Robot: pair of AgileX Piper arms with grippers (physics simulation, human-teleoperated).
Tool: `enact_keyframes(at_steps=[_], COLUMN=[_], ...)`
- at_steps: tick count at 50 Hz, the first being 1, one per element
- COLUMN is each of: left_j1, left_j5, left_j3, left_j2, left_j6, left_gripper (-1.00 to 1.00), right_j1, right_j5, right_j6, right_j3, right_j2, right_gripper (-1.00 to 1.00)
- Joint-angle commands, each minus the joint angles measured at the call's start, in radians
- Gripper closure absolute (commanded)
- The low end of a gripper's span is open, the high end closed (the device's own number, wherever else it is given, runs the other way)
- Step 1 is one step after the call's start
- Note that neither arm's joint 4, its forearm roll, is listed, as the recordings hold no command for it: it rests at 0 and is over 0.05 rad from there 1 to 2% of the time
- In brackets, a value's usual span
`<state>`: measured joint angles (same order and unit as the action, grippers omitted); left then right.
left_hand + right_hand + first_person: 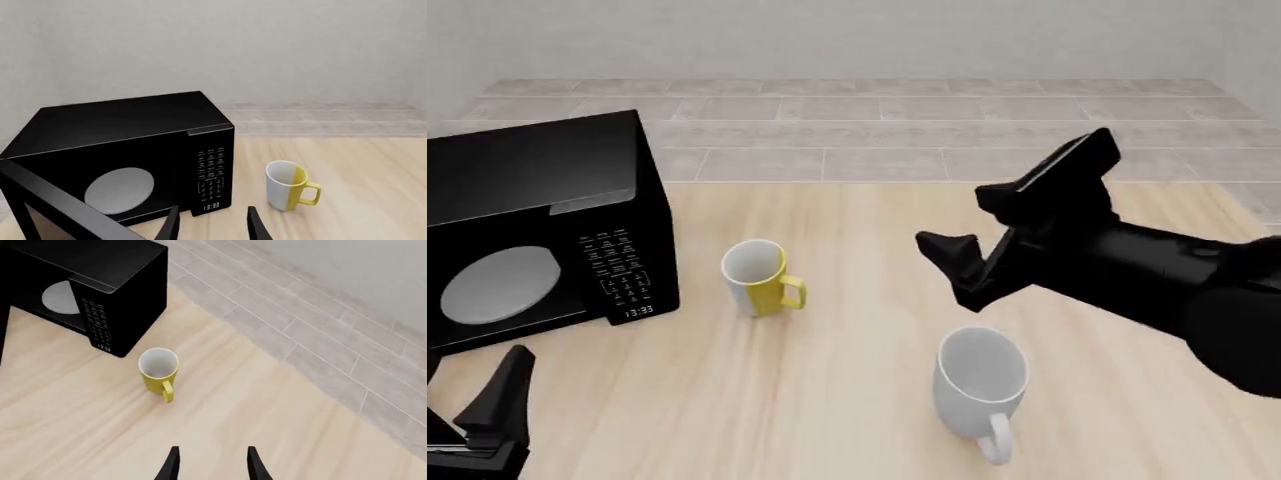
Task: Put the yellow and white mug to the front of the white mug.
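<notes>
Yellow and white mug (757,277): glossy, upright, mid-table
White mug (978,384): plain, near edge
Right gripper (210,463): parted, empty
Left gripper (212,223): parted, tips in view

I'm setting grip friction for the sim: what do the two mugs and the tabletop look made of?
The yellow and white mug looks like glazed ceramic: smooth, two-tone, thick rim. The white mug looks like the same material, though matte plastic is possible. The table appears to be pale wood or laminate with visible grain. These are renders, so the surfaces only suggest material.
</notes>
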<state>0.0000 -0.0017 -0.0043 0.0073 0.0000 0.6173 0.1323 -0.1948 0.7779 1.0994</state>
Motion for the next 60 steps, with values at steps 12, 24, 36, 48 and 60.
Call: enact_keyframes(at_steps=[12, 24, 36, 48, 60], left_j1=[0.0, 0.0, 0.0, 0.0, 0.0], left_j5=[0.0, 0.0, 0.0, 0.0, 0.0], left_j3=[0.0, 0.0, 0.0, 0.0, 0.0], left_j2=[0.0, 0.0, 0.0, 0.0, 0.0], left_j6=[0.0, 0.0, 0.0, 0.0, 0.0], left_gripper=[-1.0, -1.0, -1.0, -1.0, -1.0], right_j1=[0.079, 0.065, 0.086, 0.138, 0.142], right_j5=[0.031, 0.023, 0.021, -0.004, -0.013], right_j6=[-0.043, -0.042, -0.031, 0.003, 0.015], right_j3=[0.242, 0.362, 0.434, 0.481, 0.525], right_j2=[0.344, 0.52, 0.606, 0.695, 0.784], right_gripper=[-1.0, -1.0, -1.0, -1.0, -1.0])
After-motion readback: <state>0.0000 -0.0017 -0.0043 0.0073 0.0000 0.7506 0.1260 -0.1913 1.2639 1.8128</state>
